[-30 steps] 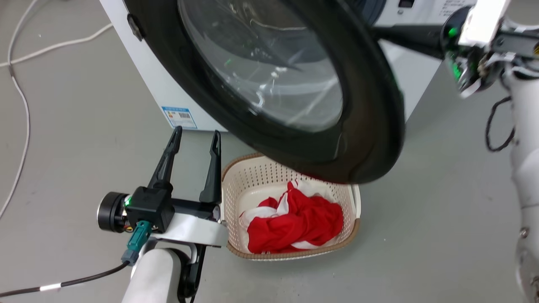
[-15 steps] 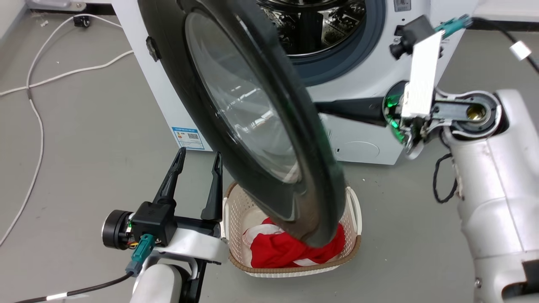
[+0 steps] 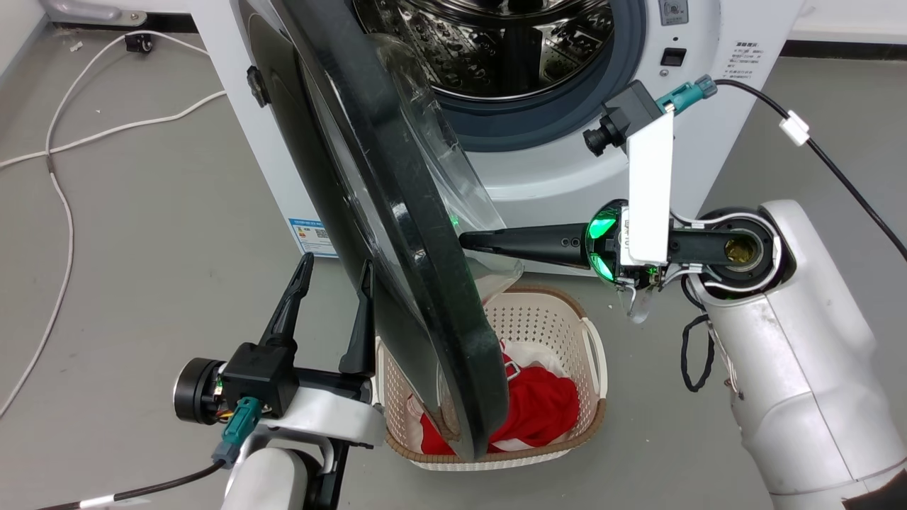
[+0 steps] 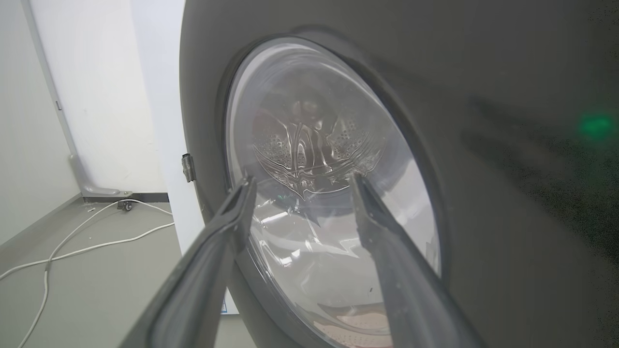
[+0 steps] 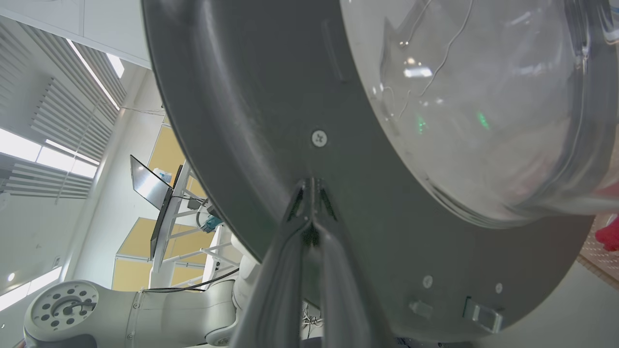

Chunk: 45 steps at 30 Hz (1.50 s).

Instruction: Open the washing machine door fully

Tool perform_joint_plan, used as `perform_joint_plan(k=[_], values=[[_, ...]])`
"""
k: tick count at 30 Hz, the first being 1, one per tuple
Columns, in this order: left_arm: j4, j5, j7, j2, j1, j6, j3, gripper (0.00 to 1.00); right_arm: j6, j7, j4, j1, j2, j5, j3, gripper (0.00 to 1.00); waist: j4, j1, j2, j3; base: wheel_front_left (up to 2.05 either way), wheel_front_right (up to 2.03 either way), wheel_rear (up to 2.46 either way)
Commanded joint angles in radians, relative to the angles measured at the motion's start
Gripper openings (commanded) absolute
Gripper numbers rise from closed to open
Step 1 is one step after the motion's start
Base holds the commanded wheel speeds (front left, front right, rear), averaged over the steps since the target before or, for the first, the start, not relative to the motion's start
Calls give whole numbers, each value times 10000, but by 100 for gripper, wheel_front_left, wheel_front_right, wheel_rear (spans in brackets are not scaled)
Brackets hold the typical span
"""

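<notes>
The washing machine (image 3: 708, 42) stands at the top of the head view with its steel drum (image 3: 496, 42) exposed. Its door (image 3: 397, 234), a black disc with a clear glass bowl, is swung out nearly edge-on toward me. My right gripper (image 3: 468, 241) is shut and points left, its tip against the door's inner side beside the bowl. In the right wrist view the shut gripper (image 5: 310, 182) touches the grey inner face of the door (image 5: 251, 96). My left gripper (image 3: 334, 263) stands open at the lower left, beside the door's outer face. The left wrist view shows my left gripper (image 4: 300, 182) open before the door (image 4: 483, 72).
A cream perforated basket (image 3: 595, 354) with red and white cloth (image 3: 538, 411) sits on the floor under the door's lower edge. White cables (image 3: 57, 177) trail across the grey floor at the left. A blue label sticker (image 3: 312, 234) marks the machine's lower left corner.
The door has swung further open toward the left, from facing me to nearly edge-on. My right gripper has followed it leftward and downward against its inner side. The left gripper has stayed put.
</notes>
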Motion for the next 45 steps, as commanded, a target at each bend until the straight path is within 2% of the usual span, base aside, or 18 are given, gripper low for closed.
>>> perform_joint_plan(k=[1, 7, 13, 17, 18, 19, 20, 27, 31, 36, 40, 44, 45], values=[[-38, -46, -25, -2, 66, 23, 6, 100, 0, -237, -125, 216, 48, 73, 24, 0, -16, 1, 0, -2, 0, 0, 0], [-48, -53, -25, -2, 149, 71, 77, 100, 0, -1993, -446, 695, 38, -288, -696, 0, -99, 1, 0, -61, 0, 0, 0], [5, -90, -25, 0, 275, 105, 225, 100, 0, -4460, -689, 1752, -74, -394, -2301, 0, -256, 1, 0, -240, 0, 0, 0], [63, -82, -25, 0, 464, 129, 364, 100, 0, -5565, -939, 2836, -86, -146, -3235, 0, -432, 1, 0, -374, 0, 0, 0], [86, -70, -25, -3, 477, 123, 392, 100, 0, -5783, -1023, 3163, -79, -58, -3439, 27, -480, 1, 0, -412, 0, 0, 0], [108, -82, -25, -3, 509, 108, 426, 100, 0, -5982, -1123, 3488, -69, -9, -3608, 48, -529, 1, 0, -452, 0, 0, 0], [133, -64, -25, 0, 553, 91, 462, 100, 0, -6194, -1204, 3806, -59, 74, -3788, 100, -570, 1, 0, -496, 0, 0, 0], [304, -40, -25, -3, 839, 30, 720, 100, 0, -7834, -1926, 6096, 32, 2, -4193, 100, -839, 1, 0, -726, 0, 0, 0], [327, -79, -25, -2, 899, 62, 804, 100, 0, -9234, -2269, 7002, 40, -1031, -3806, 100, -970, 1, 0, -796, 0, 0, 0], [368, -127, -25, -2, 1018, 79, 862, 100, 0, -11356, -2560, 7554, 28, -3592, -3167, 100, -1070, 1, 0, -877, 0, 0, 0], [372, -133, -25, -2, 1011, 80, 832, 100, 0, -12973, -2639, 7555, -152, -6571, -3051, 100, -1070, 1, 0, -889, 0, 0, 0], [343, -134, -25, -2, 946, 92, 801, 100, 0, -13650, -3155, 7299, -159, -9880, -3415, 100, -1035, 1, 0, -865, 0, 0, 0], [343, -134, -25, -2, 946, 92, 801, 100, 0, -13650, -3155, 7299, -159, -9880, -3415, 100, -1035, 1, 0, -865, 0, 0, 0]])
